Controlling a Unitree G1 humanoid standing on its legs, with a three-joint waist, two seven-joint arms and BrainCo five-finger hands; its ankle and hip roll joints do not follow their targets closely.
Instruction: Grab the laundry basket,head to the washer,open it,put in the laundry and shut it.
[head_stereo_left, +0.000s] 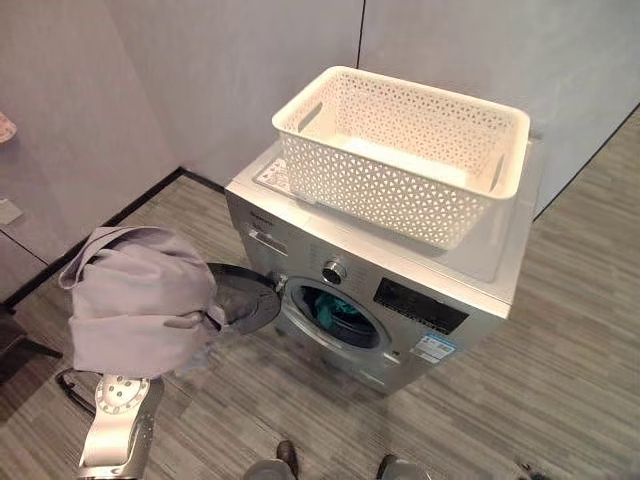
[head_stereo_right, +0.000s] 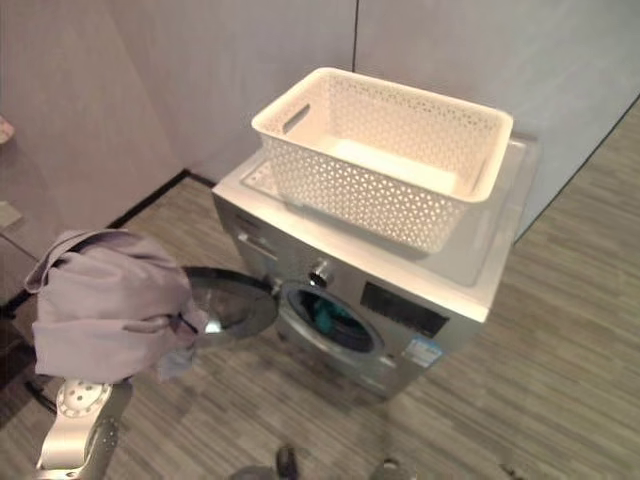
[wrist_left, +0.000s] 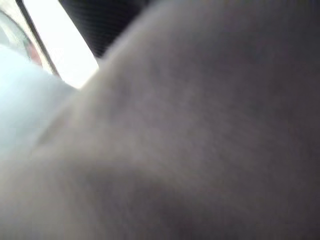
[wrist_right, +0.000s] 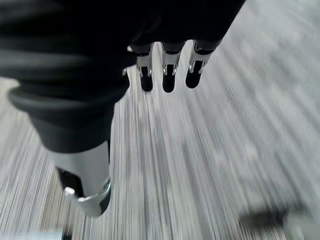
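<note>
Judging by the washer (head_stereo_left: 400, 290), you are midway: its round door (head_stereo_left: 245, 295) hangs open, the white lattice laundry basket (head_stereo_left: 400, 150) sits empty on its flat silver lid, and something teal (head_stereo_left: 330, 312) already lies in the drum. A soft grey garment (head_stereo_left: 140, 300) drapes over your left arm beside that door; your fingers grip it. Your right hand (wrist_right: 167, 70) hangs relaxed, holding nothing, above the striped floor (head_stereo_left: 560, 380). Loading and shutting remain.
</note>
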